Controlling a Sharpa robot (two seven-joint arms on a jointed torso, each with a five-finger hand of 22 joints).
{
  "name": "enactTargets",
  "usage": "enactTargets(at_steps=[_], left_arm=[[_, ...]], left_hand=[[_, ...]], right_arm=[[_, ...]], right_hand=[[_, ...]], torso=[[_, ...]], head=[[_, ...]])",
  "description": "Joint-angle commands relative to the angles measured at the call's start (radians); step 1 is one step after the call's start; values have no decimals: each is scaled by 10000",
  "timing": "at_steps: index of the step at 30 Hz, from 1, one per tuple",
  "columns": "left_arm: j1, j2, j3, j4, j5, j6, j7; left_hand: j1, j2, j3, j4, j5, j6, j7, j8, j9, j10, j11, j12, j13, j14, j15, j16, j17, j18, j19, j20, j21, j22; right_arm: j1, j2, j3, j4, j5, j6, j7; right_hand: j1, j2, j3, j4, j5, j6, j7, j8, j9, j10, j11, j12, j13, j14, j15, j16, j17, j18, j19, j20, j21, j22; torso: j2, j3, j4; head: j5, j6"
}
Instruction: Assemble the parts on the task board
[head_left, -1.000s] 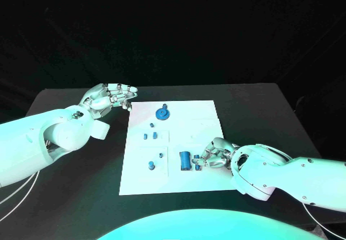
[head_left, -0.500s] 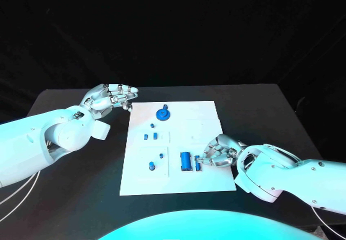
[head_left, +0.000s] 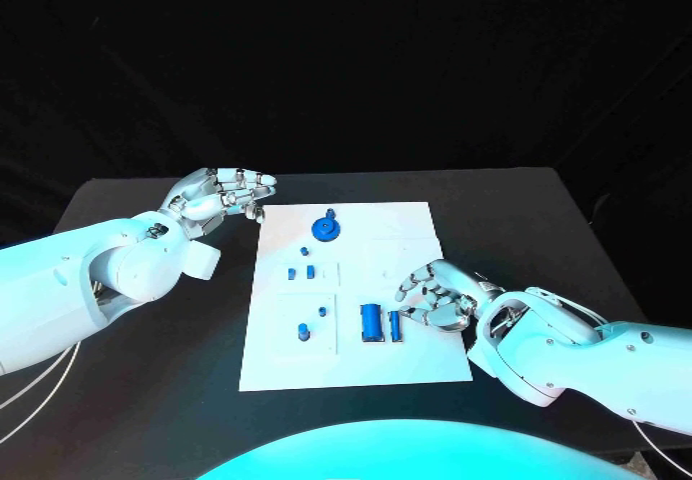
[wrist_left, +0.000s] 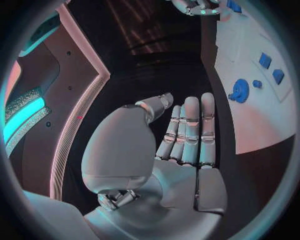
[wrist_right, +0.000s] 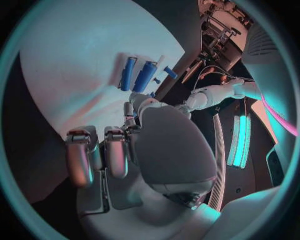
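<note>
Parts on the task board (head_left: 404, 225) are what we are working on, and we judge the step in hand to be a placing near the board's right edge, the thin bar just let go. Our right robot hand (head_left: 438, 298) hovers over that edge with its fingers spread and curved, holding nothing that we can see. Just beside its fingertips, toward the board's middle, lie two long blue parts side by side: the thicker cylinder (head_left: 371, 322) and the thin bar (head_left: 395, 327) next to it; the right wrist view shows both (wrist_right: 144, 76) ahead of the palm, apart from the fingers.

Further out on the board sit a small blue peg (head_left: 303, 331), a pair of small blocks (head_left: 300, 271) and the round gear-like piece (head_left: 327, 229) near the far end. Our left robot hand (head_left: 221, 196) hangs beyond the board's far left corner over the dark counter (head_left: 548, 220), fingers loosely curled in and empty, well apart from every part.

We think the next move calls for drawing the right robot hand away from the thin bar cleanly without nudging the cylinder that lies a small gap away from it.
</note>
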Motion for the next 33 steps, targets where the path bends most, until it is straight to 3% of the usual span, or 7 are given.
enactTargets(at_steps=[1, 5, 10, 13, 27, 33], left_arm=[[-10, 20, 7, 12, 50, 154, 83], [-11, 17, 7, 13, 50, 152, 81], [-12, 10, 7, 15, 50, 148, 80], [-13, 6, 6, 17, 50, 149, 79], [-13, 4, 6, 14, 49, 146, 81], [-14, 6, 6, 13, 49, 143, 82]], left_hand=[[-7, 119, 49, -4, 29, -80, -14, 35, -8, -64, -10, 57, -9, -49, 12, -6, -9, 151, -8, 30, -2, -7], [-7, 119, 49, -4, 29, -80, -14, 35, -8, -64, -10, 57, -9, -49, 12, -6, -9, 151, -8, 30, -2, -7], [-7, 119, 49, -4, 29, -80, -14, 35, -8, -64, -10, 57, -9, -49, 12, -6, -9, 151, -8, 30, -2, -7], [-7, 119, 49, -4, 29, -80, -14, 35, -8, -64, -10, 57, -9, -49, 12, -6, -9, 151, -8, 30, -2, -7], [-7, 119, 49, -4, 29, -80, -14, 35, -8, -64, -10, 57, -9, -49, 12, -6, -9, 151, -8, 30, -2, -7], [-7, 119, 49, -4, 29, -80, -14, 35, -8, -64, -10, 57, -9, -49, 12, -6, -9, 151, -8, 30, -2, -7]], right_arm=[[-80, 62, -4, -76, -516, 74, 587], [-140, 141, -4, -187, -547, 285, 552], [-185, 219, -5, -297, -584, 530, 453], [-206, 254, -6, -322, -598, 641, 419], [-237, 305, -10, -325, -610, 1182, 290], [-239, 324, -12, -344, -626, 1147, 206]], right_hand=[[166, -58, 628, -296, 577, 143, 32, -123, -156, 583, 90, 14, 2224, 1035, 91, 29, 2542, -143, 1046, 91, 50, 2634], [115, -76, 1466, -739, 922, 298, 58, -196, -269, 593, 105, 39, 2228, 1039, 101, 38, 2560, -143, 1046, 102, 50, 2634], [-155, -11, 1960, -1037, 919, 458, 36, -155, -276, 602, 91, 44, 2223, 1041, 84, 42, 2569, -143, 1046, 94, 50, 2634], [-402, 131, 2268, -1239, 659, 529, 6, -93, -244, 626, 66, 80, 2233, 1045, 59, 51, 2588, -143, 1046, 76, 50, 2634], [-807, 129, 2392, -1392, 484, 619, -50, 37, -166, 651, 28, 121, 2245, 1049, 31, 58, 2604, -143, 1046, 55, 50, 2634], [-977, 116, 2368, -1389, 443, 605, -66, 63, -145, 644, 16, 102, 2236, 1048, 21, 56, 2600, -143, 1046, 48, 50, 2634]], torso=[[3, -7, 13], [4, -11, 19], [-2, -14, 18], [0, -13, 16], [-2, -8, 4], [-3, -12, 7]], head=[[9, -8], [5, -20], [23, -37], [28, -43], [23, -63], [12, -58]])
